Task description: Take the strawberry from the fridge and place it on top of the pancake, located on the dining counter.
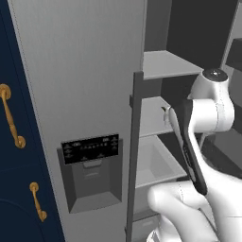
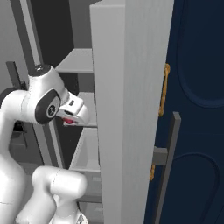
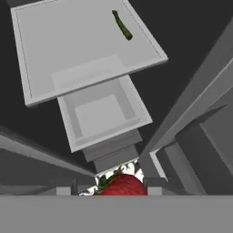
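Holding the strawberry [image 3: 123, 185] tight between its fingers, the gripper [image 2: 69, 117] hangs just in front of the open fridge [image 1: 80, 94]. The hand view shows the red fruit with its green top pressed right up at the fingers, so it looks off the shelf [image 3: 77, 50] and in the grasp. From the right base view a bit of red shows under the hand, beside the front edge of a pale shelf. One thin dark green stick [image 3: 122, 25] lies near the far corner of the upper shelf, well apart from the strawberry. I think the picking-up part is done. What is left is the bigger part: pull the arm out, drive to the dining counter, and set the strawberry on top of the pancake. The fridge door [image 2: 131, 109] stands open beside the arm.
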### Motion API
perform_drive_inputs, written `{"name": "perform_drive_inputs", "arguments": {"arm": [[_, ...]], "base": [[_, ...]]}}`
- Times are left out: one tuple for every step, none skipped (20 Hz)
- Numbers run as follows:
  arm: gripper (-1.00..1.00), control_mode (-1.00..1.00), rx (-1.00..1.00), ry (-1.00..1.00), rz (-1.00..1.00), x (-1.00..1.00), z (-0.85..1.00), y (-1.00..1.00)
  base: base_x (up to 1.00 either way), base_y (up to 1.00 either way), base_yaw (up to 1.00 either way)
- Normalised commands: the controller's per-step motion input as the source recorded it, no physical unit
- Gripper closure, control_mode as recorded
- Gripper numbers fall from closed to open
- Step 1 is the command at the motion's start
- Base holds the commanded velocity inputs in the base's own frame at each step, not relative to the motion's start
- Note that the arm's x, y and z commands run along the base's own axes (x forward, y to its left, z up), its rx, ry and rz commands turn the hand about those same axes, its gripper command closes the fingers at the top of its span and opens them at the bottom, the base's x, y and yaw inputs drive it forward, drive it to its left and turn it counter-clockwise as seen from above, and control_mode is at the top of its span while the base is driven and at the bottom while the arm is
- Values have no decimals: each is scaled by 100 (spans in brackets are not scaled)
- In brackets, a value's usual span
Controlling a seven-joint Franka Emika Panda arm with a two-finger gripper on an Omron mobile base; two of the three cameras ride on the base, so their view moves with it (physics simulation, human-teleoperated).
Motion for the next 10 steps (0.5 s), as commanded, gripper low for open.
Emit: {"name": "perform_drive_inputs", "arguments": {"arm": [[100,-100,0,6,0,-97,-71,0],[100,-100,0,8,0,-89,-66,0],[100,-100,0,9,0,-86,-64,0],[100,-100,0,12,0,-79,-61,0],[100,-100,0,17,0,-58,-64,0],[100,-100,0,11,0,-49,-52,0],[100,-100,0,9,0,-34,-47,0],[100,-100,0,10,0,-24,-45,0],[100,-100,0,8,0,-20,-44,0],[100,-100,0,7,0,-14,-41,0]], "base": [[0,0,0],[0,0,0],[0,0,0],[0,0,0],[0,0,0],[0,0,0],[0,0,0],[0,0,0],[0,0,0],[0,0,0]]}}
